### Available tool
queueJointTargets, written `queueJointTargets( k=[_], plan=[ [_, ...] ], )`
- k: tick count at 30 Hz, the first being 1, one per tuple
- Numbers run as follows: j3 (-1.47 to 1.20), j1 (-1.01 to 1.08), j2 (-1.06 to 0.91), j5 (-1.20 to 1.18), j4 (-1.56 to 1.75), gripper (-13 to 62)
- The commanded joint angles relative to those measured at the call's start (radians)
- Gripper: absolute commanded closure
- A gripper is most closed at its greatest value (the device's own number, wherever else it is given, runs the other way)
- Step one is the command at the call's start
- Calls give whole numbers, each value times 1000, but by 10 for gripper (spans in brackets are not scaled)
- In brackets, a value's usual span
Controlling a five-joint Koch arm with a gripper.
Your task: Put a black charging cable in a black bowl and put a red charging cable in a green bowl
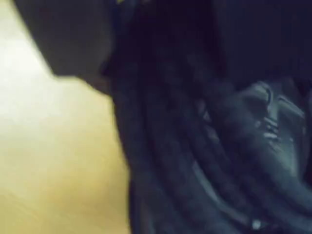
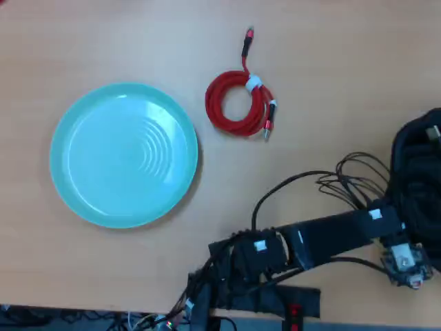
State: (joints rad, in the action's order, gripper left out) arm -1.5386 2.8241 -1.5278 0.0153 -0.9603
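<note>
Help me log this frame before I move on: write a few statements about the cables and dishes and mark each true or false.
1. The red charging cable lies coiled on the table, outside any dish. True.
2. The green bowl holds a cable. False: it is empty.
3. In the overhead view the red coil lies right of the green bowl. True.
4. The gripper is over the green bowl. False: the arm reaches toward the right edge, by a dark mass there.
5. The red coil is unwound flat. False: it is wound round with a white tie.
</note>
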Motion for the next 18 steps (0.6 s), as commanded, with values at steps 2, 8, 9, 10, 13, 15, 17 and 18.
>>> queueJointTargets(
  k=[2, 8, 9, 10, 13, 15, 17, 18],
  plan=[
    [799, 6, 9, 9, 106, 554],
    [799, -6, 37, 14, 107, 554],
    [799, -8, 37, 12, 107, 554],
    [799, -9, 37, 12, 106, 554],
    [796, -14, 37, 12, 103, 553],
    [798, -17, 38, 8, 92, 553],
    [798, -17, 37, 3, 80, 553],
    [798, -20, 37, 3, 77, 553]
  ],
)
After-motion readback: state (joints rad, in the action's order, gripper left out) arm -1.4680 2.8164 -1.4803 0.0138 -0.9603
